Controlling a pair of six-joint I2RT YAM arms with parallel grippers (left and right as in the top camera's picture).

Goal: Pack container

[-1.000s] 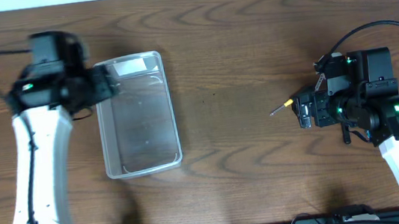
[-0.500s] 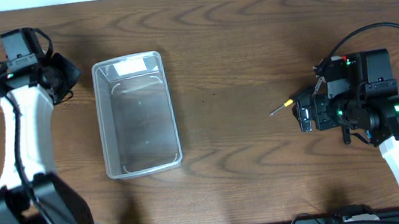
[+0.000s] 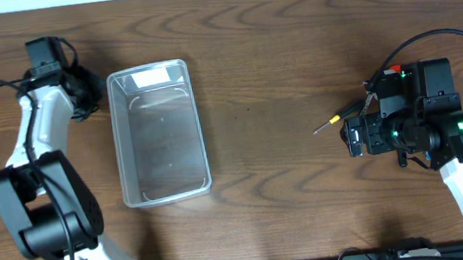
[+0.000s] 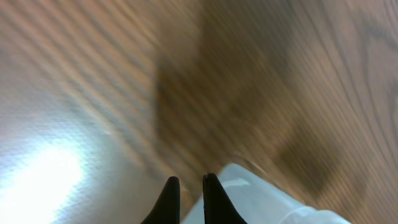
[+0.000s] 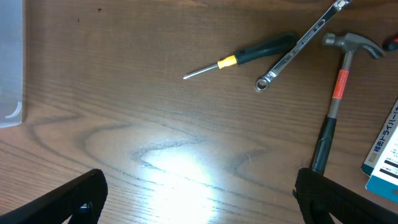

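Left claw [image 4: 188, 182] nearly closed, arm stretched far-left beside container [image 3: 159, 134].

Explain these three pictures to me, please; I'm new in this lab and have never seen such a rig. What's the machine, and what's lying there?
Two white robot arms work at a wooden table. One picture looks down from above; the other two come from a camera on each wrist. The left gripper, nearly closed and holding nothing, is beside a corner of the clear container, which looks empty. The right gripper is wide open above a screwdriver, a wrench and a hammer.
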